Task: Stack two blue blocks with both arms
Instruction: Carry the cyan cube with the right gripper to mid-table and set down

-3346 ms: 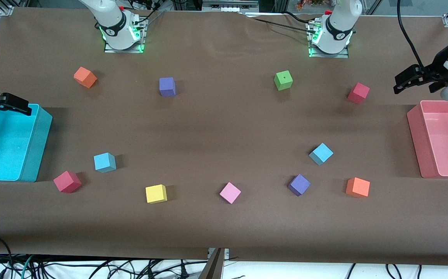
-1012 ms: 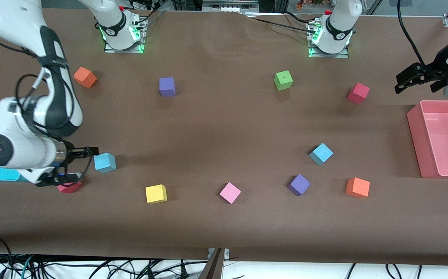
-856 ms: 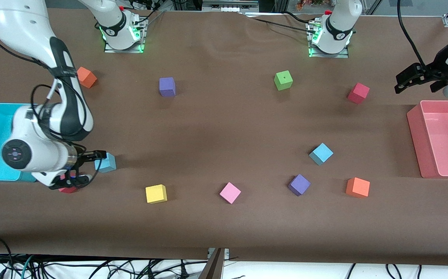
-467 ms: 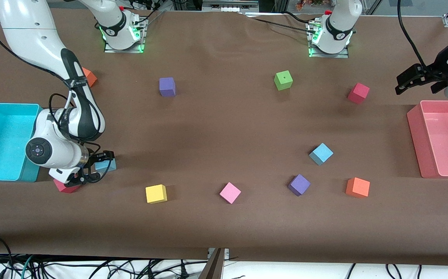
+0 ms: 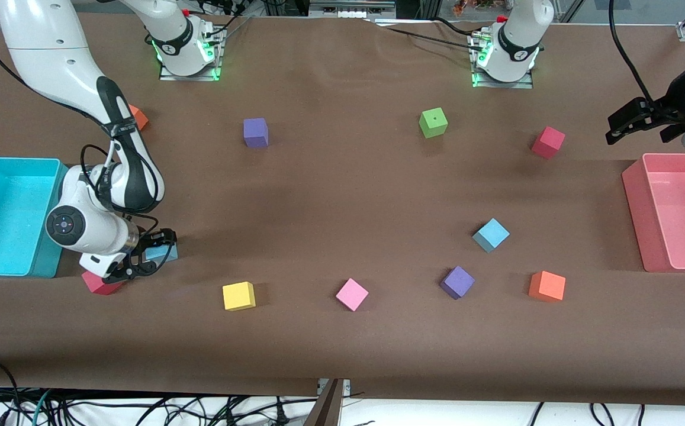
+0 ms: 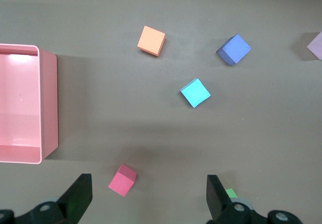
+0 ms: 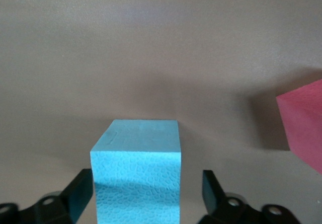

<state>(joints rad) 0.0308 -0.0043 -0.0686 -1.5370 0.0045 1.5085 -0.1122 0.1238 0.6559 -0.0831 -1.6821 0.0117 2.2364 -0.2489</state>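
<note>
One light blue block (image 5: pixel 162 253) sits on the brown table near the cyan bin, and it shows in the lower middle of the right wrist view (image 7: pixel 136 173). My right gripper (image 5: pixel 154 255) is low over it and open, with a finger on each side of the block and a gap at each (image 7: pixel 147 189). The second blue block (image 5: pixel 491 234) lies toward the left arm's end of the table and shows in the left wrist view (image 6: pixel 195 92). My left gripper (image 5: pixel 638 121) hangs high beside the pink bin, open and empty (image 6: pixel 148 186).
A cyan bin (image 5: pixel 10 160) and a red cube (image 5: pixel 96 284) flank the right gripper. A pink bin (image 5: pixel 635 201) stands at the left arm's end. Yellow (image 5: pixel 238 296), pink (image 5: pixel 351 294), purple (image 5: pixel 457 281) and orange (image 5: pixel 547 286) cubes lie nearer the camera.
My right arm has swung from over the cyan bin to the blue block and come down with its open fingers on either side of it. The left arm has barely moved.
</note>
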